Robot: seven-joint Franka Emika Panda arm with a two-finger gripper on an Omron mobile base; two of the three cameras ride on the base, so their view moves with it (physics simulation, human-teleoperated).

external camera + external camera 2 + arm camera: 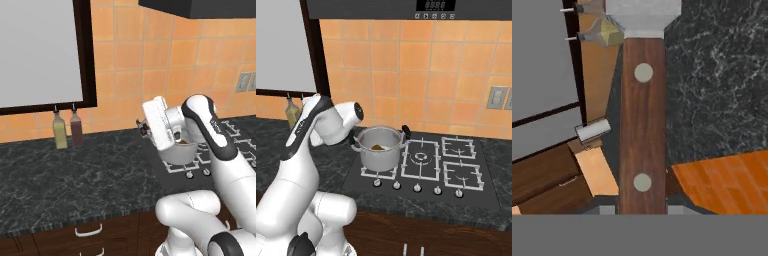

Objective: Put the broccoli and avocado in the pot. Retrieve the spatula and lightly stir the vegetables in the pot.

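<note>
Spatula (643,125) riding stiff and light, fingers clamped on its wooden handle near the butt, hovering beside pot (379,150) holding avocado (377,147).

Orange square tiles (406,75) cover the wall behind a black marbled counter (75,170). A dark-framed window (40,50) with a flat pale grey pane sits above the counter. Dark wood drawers (90,235) with pale handles run below. A black range hood (406,7) hangs over the gas hob (456,165); grey wall sockets (497,97) sit at right
</note>
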